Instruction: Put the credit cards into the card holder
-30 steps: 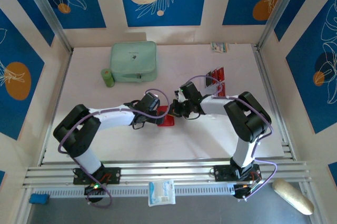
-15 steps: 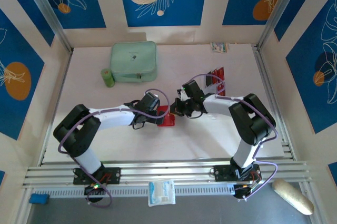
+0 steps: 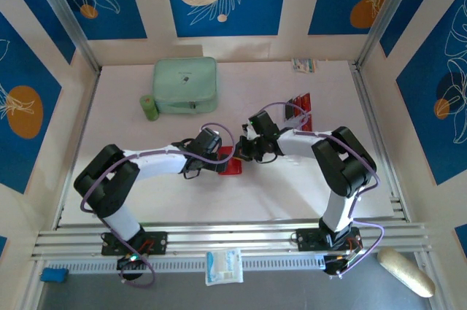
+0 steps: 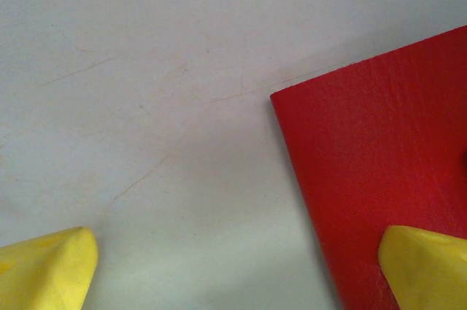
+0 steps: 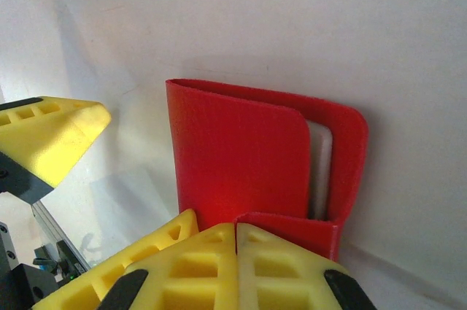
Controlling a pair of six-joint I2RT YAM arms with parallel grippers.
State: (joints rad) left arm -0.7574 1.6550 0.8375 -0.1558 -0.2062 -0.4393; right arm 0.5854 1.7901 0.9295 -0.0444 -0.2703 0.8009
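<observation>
1. White tabletop (image 3: 241,200) lies under both arms. The left gripper (image 4: 233,272) gapes wide and holds nothing, one yellow fingertip (image 4: 427,270) over a corner of the card holder (image 4: 379,164).
2. The right gripper (image 5: 236,255) has its fingers pressed together against the holder's lower flap. Whether they pinch it cannot be told.
3. One card holder sits mid-table, between the two grippers.
4. The credit cards (image 3: 300,109) form a small red cluster beyond the right arm, too small to count.
5. One mint-green case (image 3: 184,85) stands far left, with one green cylinder (image 3: 149,108) just beside it.
</observation>
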